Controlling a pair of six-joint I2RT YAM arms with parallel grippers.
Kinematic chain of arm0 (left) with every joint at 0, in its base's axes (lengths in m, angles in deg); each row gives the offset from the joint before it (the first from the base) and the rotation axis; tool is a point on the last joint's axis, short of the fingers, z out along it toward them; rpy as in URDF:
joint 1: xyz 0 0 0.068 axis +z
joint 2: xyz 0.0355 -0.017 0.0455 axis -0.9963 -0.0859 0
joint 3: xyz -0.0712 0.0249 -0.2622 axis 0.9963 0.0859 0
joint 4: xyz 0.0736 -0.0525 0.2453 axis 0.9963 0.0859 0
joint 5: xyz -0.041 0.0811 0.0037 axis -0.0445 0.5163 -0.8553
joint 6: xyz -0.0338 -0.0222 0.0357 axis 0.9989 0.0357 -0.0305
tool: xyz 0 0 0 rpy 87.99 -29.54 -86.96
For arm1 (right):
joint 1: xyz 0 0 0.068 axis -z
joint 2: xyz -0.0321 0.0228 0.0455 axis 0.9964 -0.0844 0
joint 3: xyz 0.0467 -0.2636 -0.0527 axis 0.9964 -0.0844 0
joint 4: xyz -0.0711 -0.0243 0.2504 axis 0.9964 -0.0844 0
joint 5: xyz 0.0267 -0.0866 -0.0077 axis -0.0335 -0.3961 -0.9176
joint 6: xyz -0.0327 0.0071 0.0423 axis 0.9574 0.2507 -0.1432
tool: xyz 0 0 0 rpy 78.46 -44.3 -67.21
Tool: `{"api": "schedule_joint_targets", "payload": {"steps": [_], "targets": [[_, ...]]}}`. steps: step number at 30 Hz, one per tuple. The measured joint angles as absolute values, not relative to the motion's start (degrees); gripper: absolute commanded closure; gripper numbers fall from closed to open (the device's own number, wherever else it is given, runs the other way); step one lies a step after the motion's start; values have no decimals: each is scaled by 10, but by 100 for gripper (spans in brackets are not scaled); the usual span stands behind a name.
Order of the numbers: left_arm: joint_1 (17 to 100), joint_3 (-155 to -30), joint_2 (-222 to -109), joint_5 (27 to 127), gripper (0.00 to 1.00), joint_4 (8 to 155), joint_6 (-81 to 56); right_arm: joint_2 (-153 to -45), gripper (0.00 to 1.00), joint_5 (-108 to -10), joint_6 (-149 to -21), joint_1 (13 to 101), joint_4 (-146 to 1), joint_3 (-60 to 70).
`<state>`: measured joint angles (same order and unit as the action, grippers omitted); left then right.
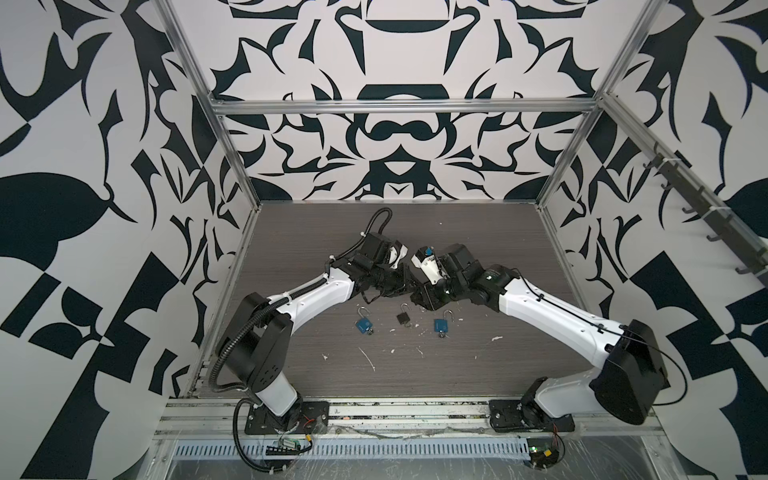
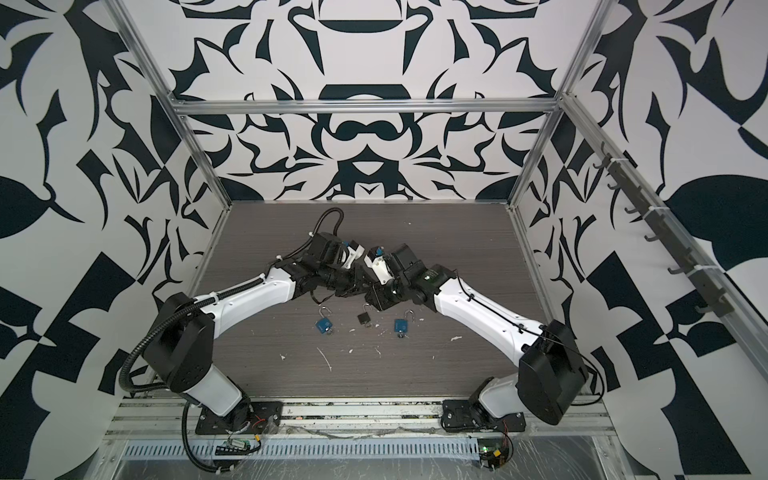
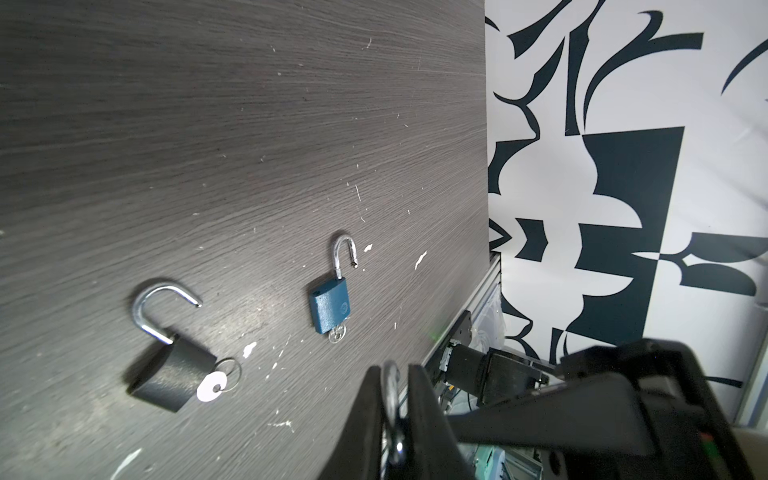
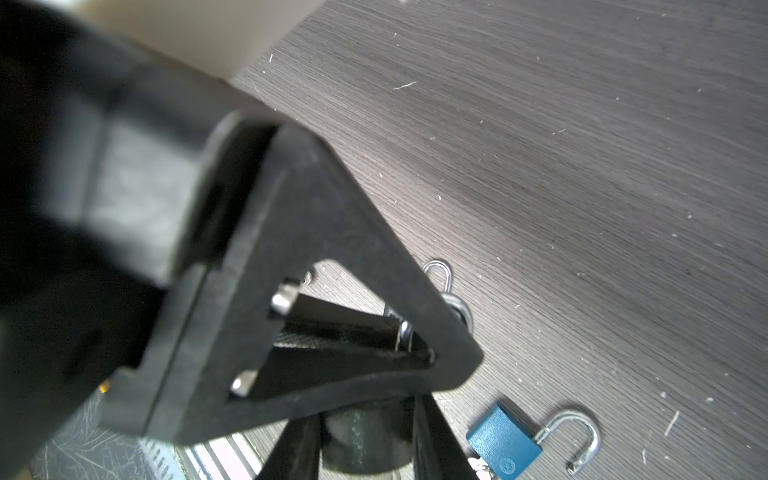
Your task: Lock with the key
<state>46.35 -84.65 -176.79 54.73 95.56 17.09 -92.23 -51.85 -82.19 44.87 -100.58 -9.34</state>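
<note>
Both arms meet above the middle of the table. In the right wrist view my right gripper [image 4: 365, 415] is shut on a dark padlock body [image 4: 365, 436], which fills the gap between its fingers. My left gripper [image 3: 392, 372] is shut on the silver shackle of that padlock, seen edge-on between its black fingers. One left finger [image 4: 332, 257] crosses in front of the right gripper and hides the padlock's top. In both top views the two grippers [image 1: 409, 291] [image 2: 361, 291] touch tip to tip, and the held lock is hidden there.
Three more padlocks lie open on the table in front of the grippers, each with a key in it: a blue padlock [image 1: 363, 324], a black padlock [image 1: 402, 318] and another blue padlock [image 1: 441, 326]. White flecks litter the dark wood tabletop [image 1: 478, 232]. Patterned walls enclose it.
</note>
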Motion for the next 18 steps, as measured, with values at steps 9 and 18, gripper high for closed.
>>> {"api": "schedule_joint_targets", "payload": {"steps": [9,18], "targets": [[464,-847,-1768,545,100,948,174,-922,80,-530,-827,448,-1001,-93],[465,-827,-1728,600,100,916,241,-899,38,-524,-860,448,-932,-109]]}}
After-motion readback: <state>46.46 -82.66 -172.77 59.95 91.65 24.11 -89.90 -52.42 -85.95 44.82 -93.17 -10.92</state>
